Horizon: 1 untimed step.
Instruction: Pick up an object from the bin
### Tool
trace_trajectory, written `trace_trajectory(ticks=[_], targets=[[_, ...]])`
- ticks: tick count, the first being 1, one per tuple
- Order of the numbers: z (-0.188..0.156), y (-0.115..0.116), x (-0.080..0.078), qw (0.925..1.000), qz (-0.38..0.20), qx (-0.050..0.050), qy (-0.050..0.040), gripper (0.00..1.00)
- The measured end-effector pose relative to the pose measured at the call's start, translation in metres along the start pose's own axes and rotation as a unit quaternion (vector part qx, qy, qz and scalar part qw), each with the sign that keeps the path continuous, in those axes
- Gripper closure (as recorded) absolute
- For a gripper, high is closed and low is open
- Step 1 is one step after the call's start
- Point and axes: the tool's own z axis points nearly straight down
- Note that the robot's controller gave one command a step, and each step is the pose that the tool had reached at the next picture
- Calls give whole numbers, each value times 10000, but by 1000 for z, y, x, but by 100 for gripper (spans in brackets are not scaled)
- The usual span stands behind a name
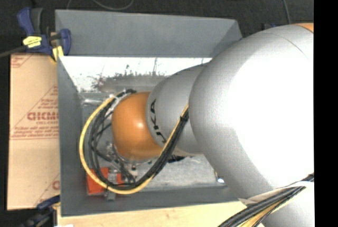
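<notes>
My gripper (pixel 118 166) is down in the bin's front-left corner, with part of its dark metal body showing under the wrist. A flat orange-red thing (pixel 95 183) lies on the bin floor just left of and below it, close to the front wall. The gripper's lower end sits right beside or on this thing, and part of the thing is hidden beneath it. I cannot tell whether they touch.
The arm, its orange wrist dome and a loop of yellow and black cables cover most of the bin floor. Bare scuffed floor shows along the back wall and in a strip at the front right. The left wall is close to the cables.
</notes>
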Motion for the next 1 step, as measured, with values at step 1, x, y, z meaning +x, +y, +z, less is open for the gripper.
trace_trajectory(ticks=[1], targets=[[-1,22,3,9993,380,48,29,0]])
